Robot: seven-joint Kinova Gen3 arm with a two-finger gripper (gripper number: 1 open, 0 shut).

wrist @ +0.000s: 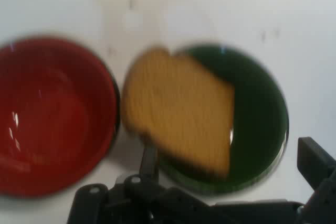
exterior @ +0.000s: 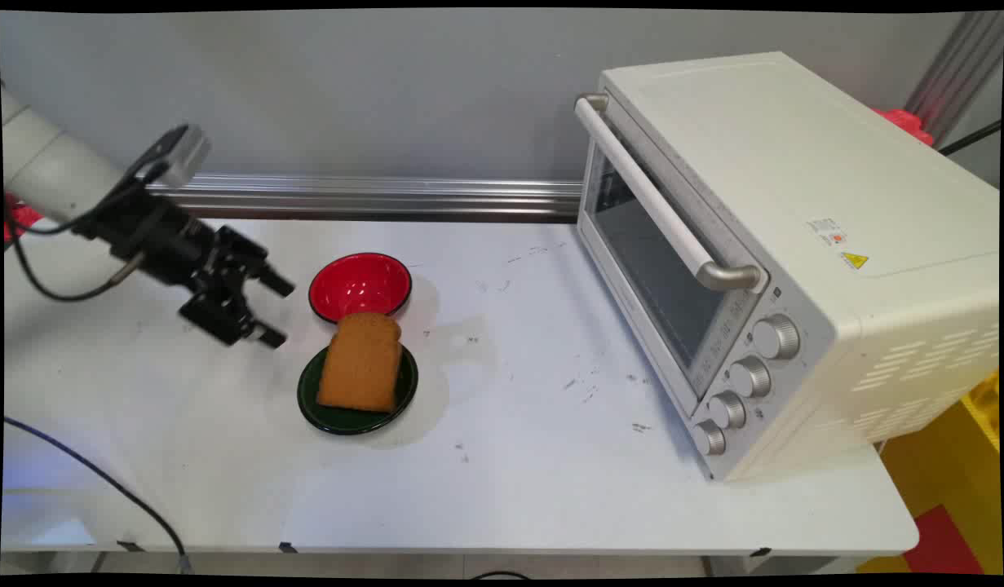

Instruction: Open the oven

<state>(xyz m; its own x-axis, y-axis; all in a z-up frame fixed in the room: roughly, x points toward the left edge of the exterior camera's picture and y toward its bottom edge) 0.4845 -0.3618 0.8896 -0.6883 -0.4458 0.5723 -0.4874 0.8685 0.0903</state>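
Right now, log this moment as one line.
hand: open, holding nothing, left of dishes | toast slice: on green plate | red bowl: behind plate | toaster oven: door shut, right

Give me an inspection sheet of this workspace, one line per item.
Surface: white table, scuffed with small dark marks.
Things: toast slice lying on a dark green plate, overhanging its rim toward the red bowl just behind; bowl holds nothing seen.
Clutter: nothing seen.
Gripper: gripper open, empty, left of bowl and plate, touching neither.
Cables: black cables hang from the arm; another cable crosses the table's near left corner.
Surroundings: white toaster oven at right, door closed; grey wall, aluminium rail behind.
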